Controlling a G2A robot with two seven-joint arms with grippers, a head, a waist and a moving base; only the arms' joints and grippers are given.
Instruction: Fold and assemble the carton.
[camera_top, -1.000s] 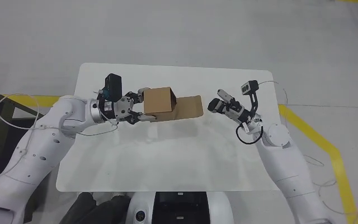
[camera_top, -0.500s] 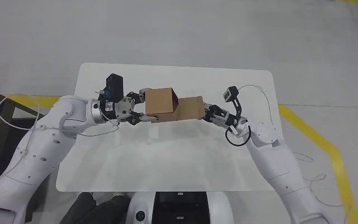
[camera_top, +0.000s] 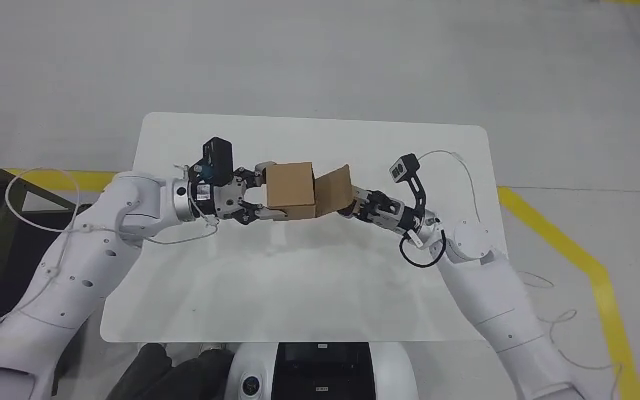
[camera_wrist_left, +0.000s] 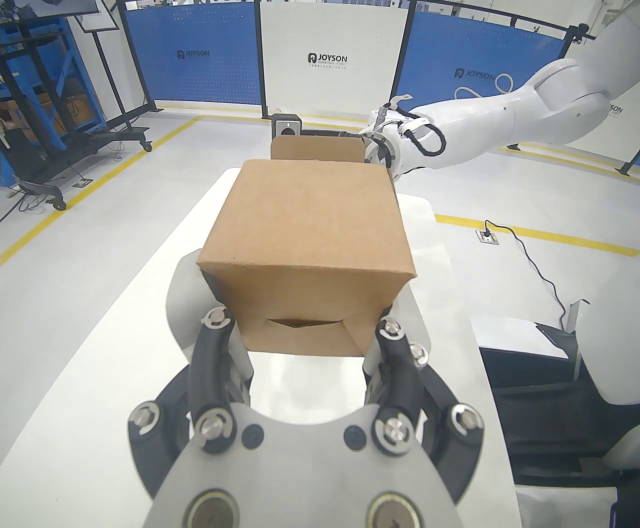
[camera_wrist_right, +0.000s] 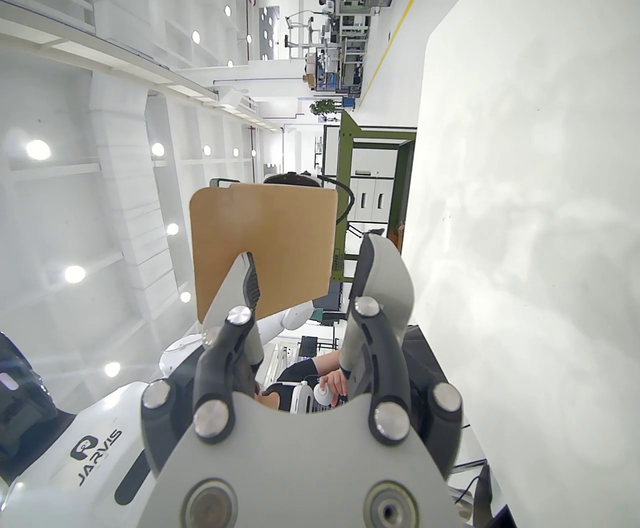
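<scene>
Left gripper (camera_top: 252, 195) is pinching the carton (camera_top: 292, 187) from its 9 o'clock end, holding it around the middle of the table (camera_top: 300, 290), slightly toward 12. Right gripper (camera_top: 352, 203), fingers partly open, is sitting right at the tilted-up flap (camera_top: 333, 188) at the carton's 3 o'clock.

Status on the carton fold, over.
Left gripper clamped on carton end. Right gripper partly open, against upright flap. Nothing in the way.
</scene>
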